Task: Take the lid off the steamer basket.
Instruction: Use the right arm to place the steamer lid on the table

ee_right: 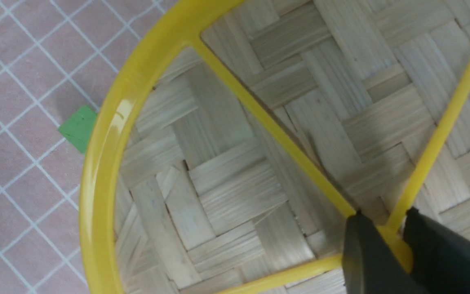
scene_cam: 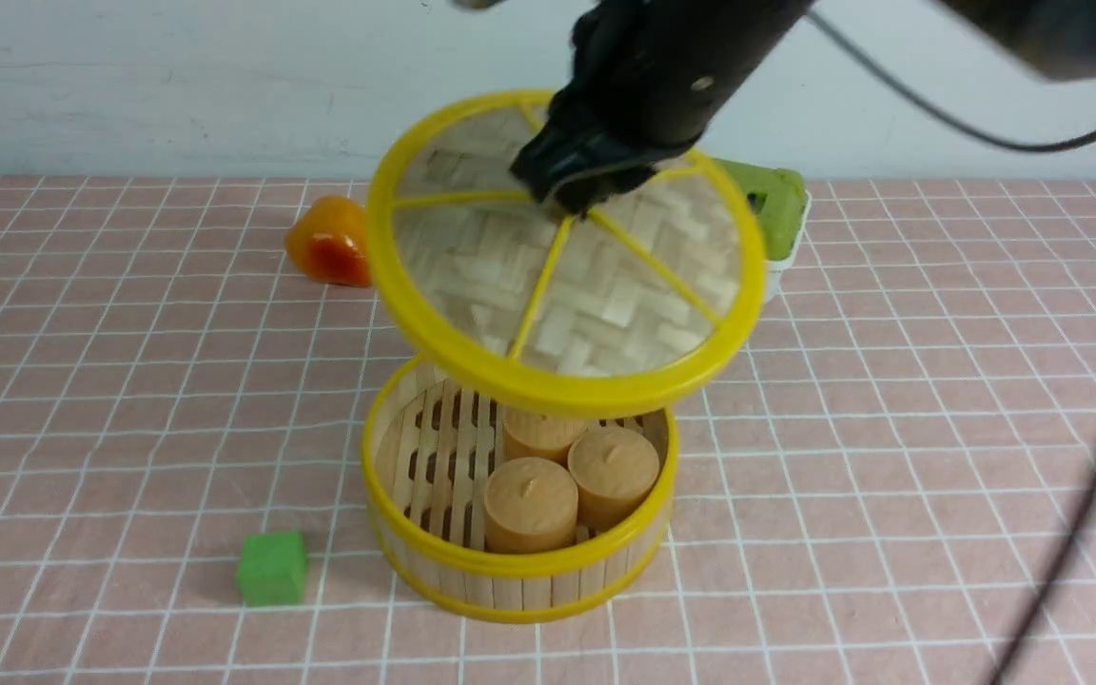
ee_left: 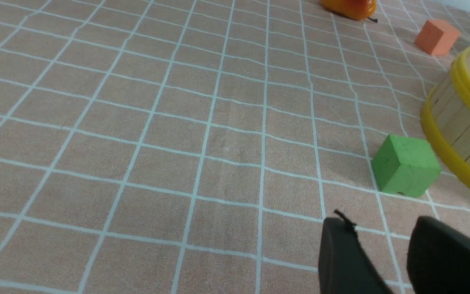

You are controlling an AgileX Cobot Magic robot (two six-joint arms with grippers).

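Note:
The lid [scene_cam: 567, 276], a woven bamboo disc with a yellow rim and spokes, hangs tilted in the air above the steamer basket [scene_cam: 510, 571]. My right gripper [scene_cam: 578, 190] is shut on the lid's yellow hub; in the right wrist view the two dark fingers clamp the hub [ee_right: 390, 232] over the weave [ee_right: 227, 179]. The basket stands uncovered on the cloth, with three tan cylinders [scene_cam: 529, 504] inside. My left gripper [ee_left: 382, 241] hovers open over the cloth, nothing between its fingers, a little short of the basket's wall [ee_left: 459, 122].
A green cube [scene_cam: 272, 567] lies left of the basket, close to the left gripper [ee_left: 405, 165]. An orange-red fruit [scene_cam: 329, 241] sits behind at left, a green-and-white box [scene_cam: 774, 205] behind at right. An orange cube [ee_left: 437, 36] lies beyond the basket. A cable hangs at right.

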